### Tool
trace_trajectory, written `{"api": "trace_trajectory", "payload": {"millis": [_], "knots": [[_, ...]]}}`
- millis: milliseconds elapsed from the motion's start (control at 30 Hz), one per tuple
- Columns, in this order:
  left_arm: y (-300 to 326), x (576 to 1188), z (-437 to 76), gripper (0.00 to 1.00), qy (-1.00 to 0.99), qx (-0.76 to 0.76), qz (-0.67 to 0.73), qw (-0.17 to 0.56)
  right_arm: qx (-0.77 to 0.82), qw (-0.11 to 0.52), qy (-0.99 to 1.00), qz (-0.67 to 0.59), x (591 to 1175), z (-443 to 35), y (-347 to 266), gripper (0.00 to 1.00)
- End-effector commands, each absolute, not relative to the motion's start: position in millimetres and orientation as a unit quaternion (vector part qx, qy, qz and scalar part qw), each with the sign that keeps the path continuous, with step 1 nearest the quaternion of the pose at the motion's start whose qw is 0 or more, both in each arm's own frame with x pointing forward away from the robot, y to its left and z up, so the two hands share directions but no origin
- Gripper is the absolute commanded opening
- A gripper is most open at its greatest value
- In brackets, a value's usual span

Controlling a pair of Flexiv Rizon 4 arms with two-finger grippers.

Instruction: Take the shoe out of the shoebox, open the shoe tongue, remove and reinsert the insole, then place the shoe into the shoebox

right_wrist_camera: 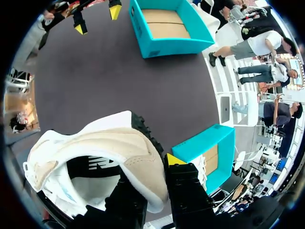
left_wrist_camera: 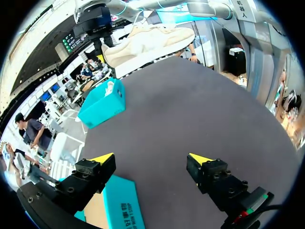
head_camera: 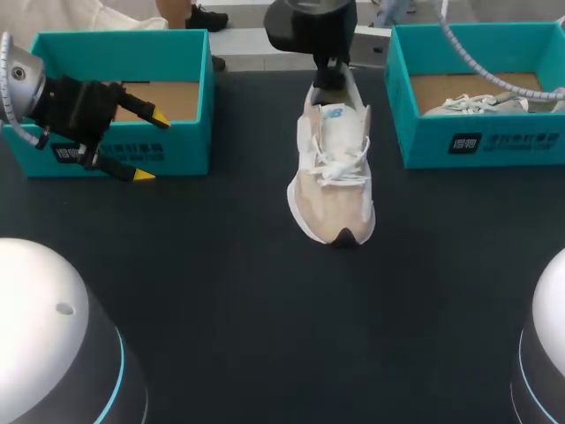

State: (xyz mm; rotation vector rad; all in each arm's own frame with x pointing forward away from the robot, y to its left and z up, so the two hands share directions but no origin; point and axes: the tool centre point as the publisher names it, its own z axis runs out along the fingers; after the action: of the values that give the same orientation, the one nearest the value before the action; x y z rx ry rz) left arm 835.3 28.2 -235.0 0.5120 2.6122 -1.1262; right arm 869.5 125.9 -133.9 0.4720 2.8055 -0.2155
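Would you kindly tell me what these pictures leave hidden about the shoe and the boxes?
Second fingertip of the right gripper: right wrist view, hidden behind the heel of the shoe.
Shoe heel: head view, covered by that gripper's body.
Other shoe in the right shoebox: head view, partly behind the box wall and a cable.
Insole: head view, under tongue and laces.

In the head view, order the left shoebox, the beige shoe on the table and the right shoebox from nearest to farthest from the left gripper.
1. The left shoebox, directly behind the left gripper, at the table's left.
2. The beige shoe, mid-table.
3. The right shoebox, at the far right.
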Motion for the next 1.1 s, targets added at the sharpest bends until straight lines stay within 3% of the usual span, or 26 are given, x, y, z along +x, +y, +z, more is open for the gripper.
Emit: {"api": "trace_trajectory", "payload": {"millis": [33, 1100], "knots": [[29, 834, -234, 1.00, 0.897, 0.176, -0.385, 0.125, 0.163, 0.144, 0.973, -0.073, 869, -133, 124, 0.00], [29, 834, -234, 1.00, 0.897, 0.176, -0.385, 0.125, 0.138, 0.138, 0.972, -0.128, 1102, -150, -148, 0.00]]}}
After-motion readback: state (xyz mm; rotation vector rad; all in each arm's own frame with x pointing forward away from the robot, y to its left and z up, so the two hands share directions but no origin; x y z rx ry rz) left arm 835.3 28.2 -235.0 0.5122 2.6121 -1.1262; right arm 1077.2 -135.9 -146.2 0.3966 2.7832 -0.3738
